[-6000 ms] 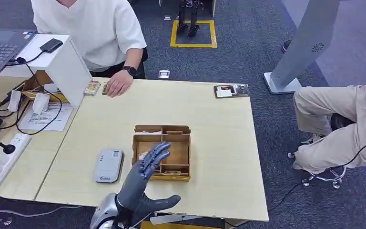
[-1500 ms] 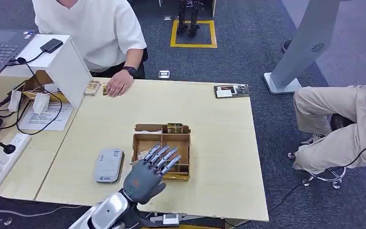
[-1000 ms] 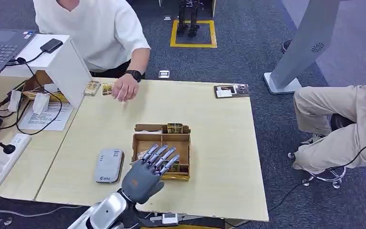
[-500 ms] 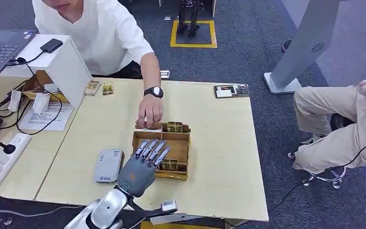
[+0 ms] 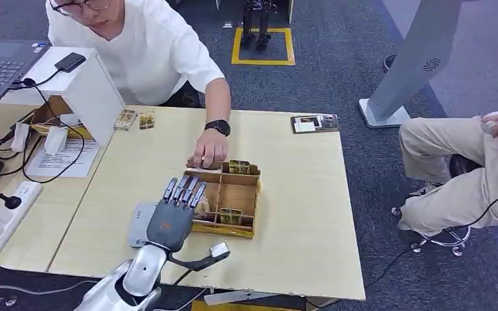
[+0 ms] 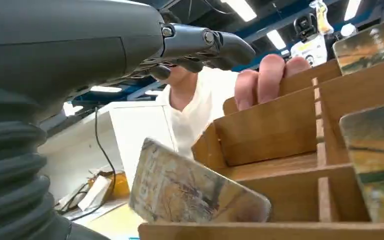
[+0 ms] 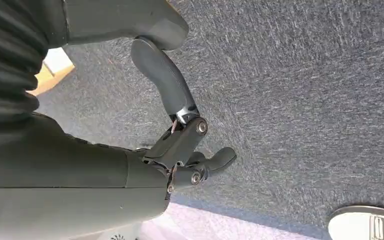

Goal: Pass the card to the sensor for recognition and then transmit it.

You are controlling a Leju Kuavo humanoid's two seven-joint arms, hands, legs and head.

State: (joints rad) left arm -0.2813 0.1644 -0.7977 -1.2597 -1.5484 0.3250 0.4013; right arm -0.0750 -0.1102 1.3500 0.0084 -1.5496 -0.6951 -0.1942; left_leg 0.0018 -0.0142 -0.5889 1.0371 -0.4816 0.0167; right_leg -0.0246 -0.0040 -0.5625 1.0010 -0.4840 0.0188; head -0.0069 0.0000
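Observation:
My left hand (image 5: 172, 219) hovers with fingers spread above the left edge of the wooden compartment box (image 5: 245, 194), holding nothing. A picture card (image 5: 202, 206) leans in the box's left compartment; in the left wrist view that card (image 6: 195, 192) lies just below my fingers (image 6: 200, 42). Two more cards (image 5: 237, 167) (image 5: 230, 216) stand in other compartments. The grey card sensor (image 5: 136, 230) lies left of the box, partly under my hand. A person's hand (image 5: 209, 153) grips the box's far wall (image 6: 280, 115). My right hand (image 7: 180, 150) hangs over carpet, holding nothing.
The person in white sits behind the table (image 5: 298, 194). Two loose cards (image 5: 125, 118) (image 5: 146, 119) lie at the far left by a white stand (image 5: 94, 91). A small tray (image 5: 315, 123) sits at the far right corner. Another person (image 5: 467, 168) sits to the right.
The person reached across, took hold of the box's far wall and turned the box slightly. My left hand slid left, from over the box's middle to its left edge.

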